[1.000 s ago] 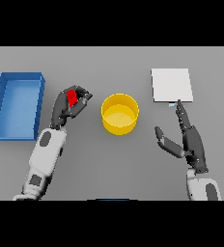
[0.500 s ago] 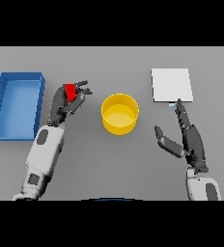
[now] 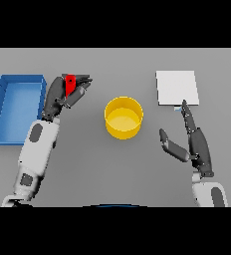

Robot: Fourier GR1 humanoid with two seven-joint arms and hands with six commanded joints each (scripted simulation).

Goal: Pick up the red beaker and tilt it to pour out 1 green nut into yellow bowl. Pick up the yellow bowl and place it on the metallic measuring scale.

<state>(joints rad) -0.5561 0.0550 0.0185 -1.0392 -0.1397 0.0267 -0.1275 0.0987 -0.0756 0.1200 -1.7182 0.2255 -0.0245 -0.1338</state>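
Fingers of my left hand point(image 3: 62, 94) curled round the red beaker point(image 3: 70, 84), upper left of the frame.

My fingers wrap the beaker closely, so only a strip of red shows between them; its long axis looks roughly upright, leaning a little toward frame right, though I cannot tell which end is the mouth. It sits well left of the yellow bowl point(image 3: 123, 117) at frame centre, with the blue tray point(image 3: 8, 112) at far left. Tilting from here would, I judge, drop the nut on the desk point(image 3: 112, 169) short of the bowl. My right hand point(image 3: 192, 142) rests at lower right, fingers straight, fingertips near the metallic measuring scale point(image 3: 176, 87) at upper right.
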